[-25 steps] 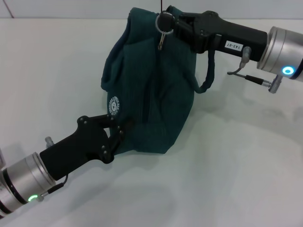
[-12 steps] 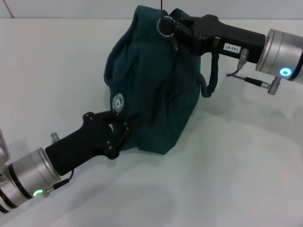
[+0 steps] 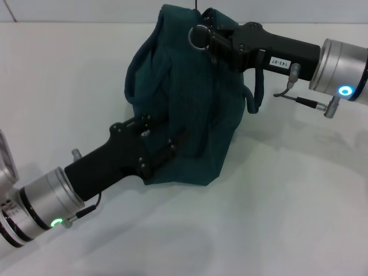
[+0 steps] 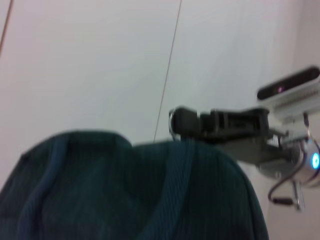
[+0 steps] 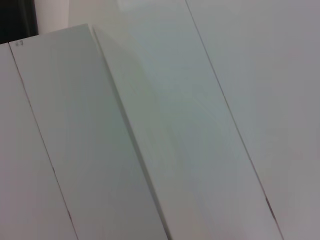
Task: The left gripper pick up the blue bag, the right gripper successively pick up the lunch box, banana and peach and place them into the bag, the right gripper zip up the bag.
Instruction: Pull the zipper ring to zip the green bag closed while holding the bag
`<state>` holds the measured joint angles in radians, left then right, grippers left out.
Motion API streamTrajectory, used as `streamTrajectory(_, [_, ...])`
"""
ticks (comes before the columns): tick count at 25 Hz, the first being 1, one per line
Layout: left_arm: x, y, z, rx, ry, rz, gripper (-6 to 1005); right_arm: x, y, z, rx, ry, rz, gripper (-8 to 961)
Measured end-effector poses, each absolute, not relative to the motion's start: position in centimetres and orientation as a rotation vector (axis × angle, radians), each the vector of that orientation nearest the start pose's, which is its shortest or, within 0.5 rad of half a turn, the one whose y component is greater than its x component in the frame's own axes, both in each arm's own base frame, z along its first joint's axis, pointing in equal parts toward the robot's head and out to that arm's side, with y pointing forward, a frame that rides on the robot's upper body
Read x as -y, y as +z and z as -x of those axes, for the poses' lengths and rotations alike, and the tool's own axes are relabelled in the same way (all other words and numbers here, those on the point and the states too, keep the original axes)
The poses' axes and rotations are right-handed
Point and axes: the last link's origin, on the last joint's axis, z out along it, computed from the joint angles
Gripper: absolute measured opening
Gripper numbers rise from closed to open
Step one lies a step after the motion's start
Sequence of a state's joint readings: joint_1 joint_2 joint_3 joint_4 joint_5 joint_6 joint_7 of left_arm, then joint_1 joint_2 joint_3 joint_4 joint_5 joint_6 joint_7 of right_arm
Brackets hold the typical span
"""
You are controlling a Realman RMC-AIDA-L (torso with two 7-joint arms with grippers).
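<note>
The blue bag (image 3: 195,109) stands bunched at the middle of the white table, and its top fills the lower part of the left wrist view (image 4: 125,200). My left gripper (image 3: 164,148) comes in from the lower left, half open at the bag's lower side fabric. My right gripper (image 3: 208,38) reaches in from the right at the bag's top, shut on the metal ring zip pull (image 3: 198,37). It also appears in the left wrist view as the right gripper (image 4: 182,122), just above the bag's top. A rope handle (image 3: 256,86) hangs under the right arm. Lunch box, banana and peach are out of view.
The white table (image 3: 287,195) spreads around the bag on all sides. The right wrist view holds only pale wall panels (image 5: 150,125).
My left gripper has pushed up and to the right, deeper against the bag, covering the white logo. The bag's top and my right gripper have stayed nearly in place.
</note>
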<state>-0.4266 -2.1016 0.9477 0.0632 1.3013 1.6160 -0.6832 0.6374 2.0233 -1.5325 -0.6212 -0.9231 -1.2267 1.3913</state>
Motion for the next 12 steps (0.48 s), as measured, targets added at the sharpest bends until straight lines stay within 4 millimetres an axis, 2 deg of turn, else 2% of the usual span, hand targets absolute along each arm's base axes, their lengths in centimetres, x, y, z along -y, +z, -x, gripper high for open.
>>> streamTrajectory(12, [-26.7, -5.5, 25.8, 0.502, -1.294, 2.303, 529, -37.4, -3.1, -13.8, -0.574, 1.251, 2.614, 42])
